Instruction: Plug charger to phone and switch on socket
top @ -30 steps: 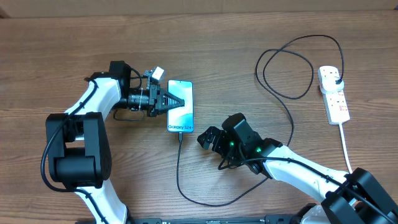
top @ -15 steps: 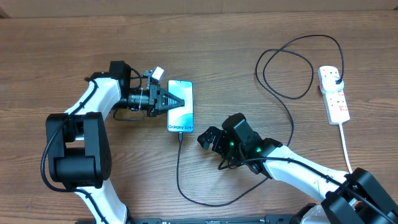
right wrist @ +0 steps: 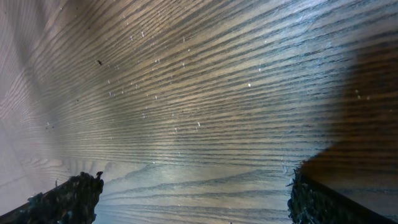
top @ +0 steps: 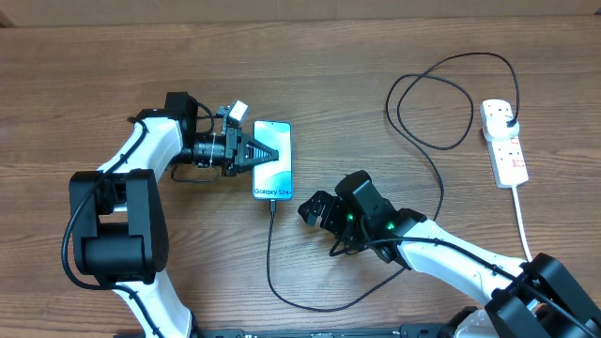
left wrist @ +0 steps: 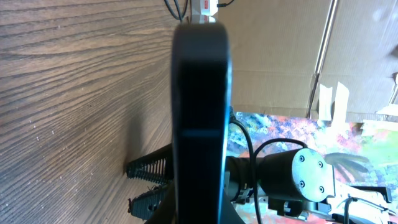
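Observation:
The phone (top: 273,164) is held up above the wooden table with its screen lit. My left gripper (top: 264,153) is shut on its left side. In the left wrist view the phone (left wrist: 200,93) shows edge-on as a black bar between my left gripper's fingers (left wrist: 198,211). The charger cable (top: 270,253) runs from the phone's lower edge, loops along the table and ends at a black plug (top: 508,118) in the white socket (top: 504,150). My right gripper (top: 314,208) is open and empty, just right of the phone's lower end. In the right wrist view it (right wrist: 199,202) is over bare wood.
The socket's white cord (top: 523,225) runs down the right side. The cable loops wide at the upper right (top: 432,103). Cardboard lines the far edge. The right arm (left wrist: 298,177) and the socket (left wrist: 203,7) show behind the phone in the left wrist view.

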